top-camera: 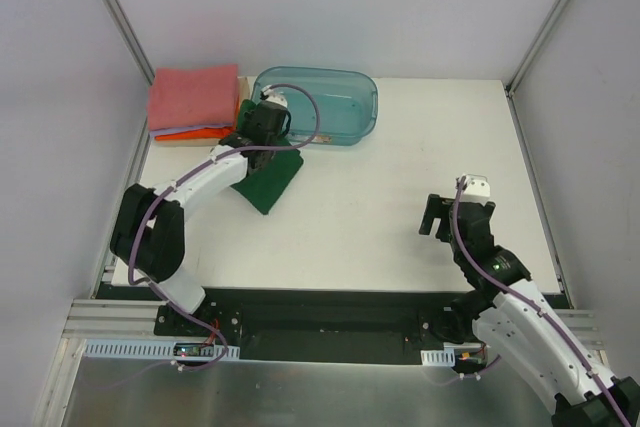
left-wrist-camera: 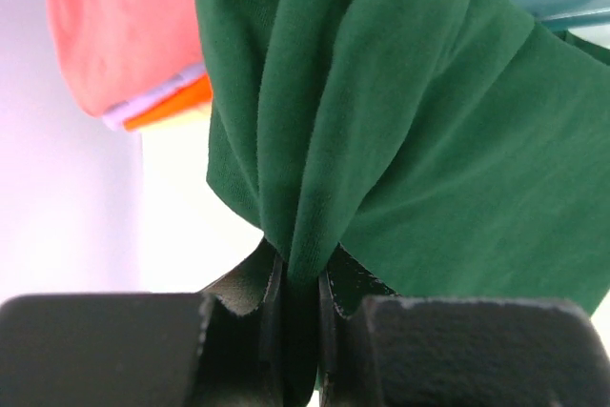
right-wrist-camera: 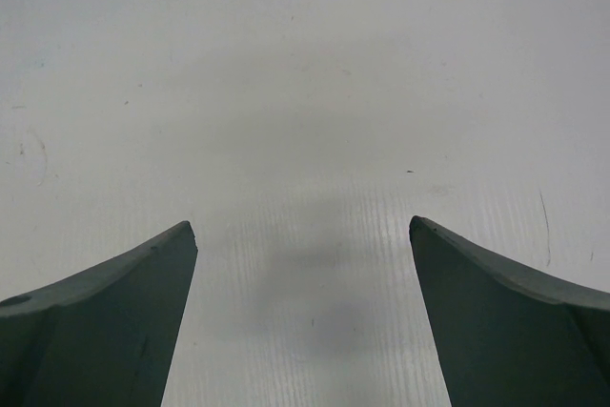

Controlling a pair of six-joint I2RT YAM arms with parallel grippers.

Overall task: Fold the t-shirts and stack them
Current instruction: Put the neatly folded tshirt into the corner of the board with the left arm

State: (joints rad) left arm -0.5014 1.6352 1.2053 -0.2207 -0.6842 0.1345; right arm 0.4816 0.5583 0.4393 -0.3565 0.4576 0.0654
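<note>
Green cloth is what's filling the left wrist view right now. The one dark green shirt (left-wrist-camera: 429, 140) is getting pinched by the left gripper (left-wrist-camera: 301, 293). Its two fingers are pressing together on a bunched ridge of the fabric, and the folds are fanning out from the pinch. From the top camera, that shirt is hanging just in front of the left end of the teal bin (top-camera: 368, 107). Most of it is hanging from the left gripper above the white table (top-camera: 380, 207). I can't tell if any of it is actually touching the surface.

Counting the rest, four folded shirts are sitting in one stack just to the left of the bin. The pink shirt (top-camera: 193, 95) is lying on top. The lavender shirt (left-wrist-camera: 157, 95) is peeking out as a thin edge under it, and the orange shirt (left-wrist-camera: 181, 102) is showing below that, with a beige shirt at the bottom. So that's five shirts total, with one bin and two arms.

The right gripper (right-wrist-camera: 303, 231) is hovering well to the right of the bin and closer to the arm bases. Its two fingers are standing spread wide apart, and nothing is sitting between them, just bare table. It isn't touching any of the shirts.
</note>
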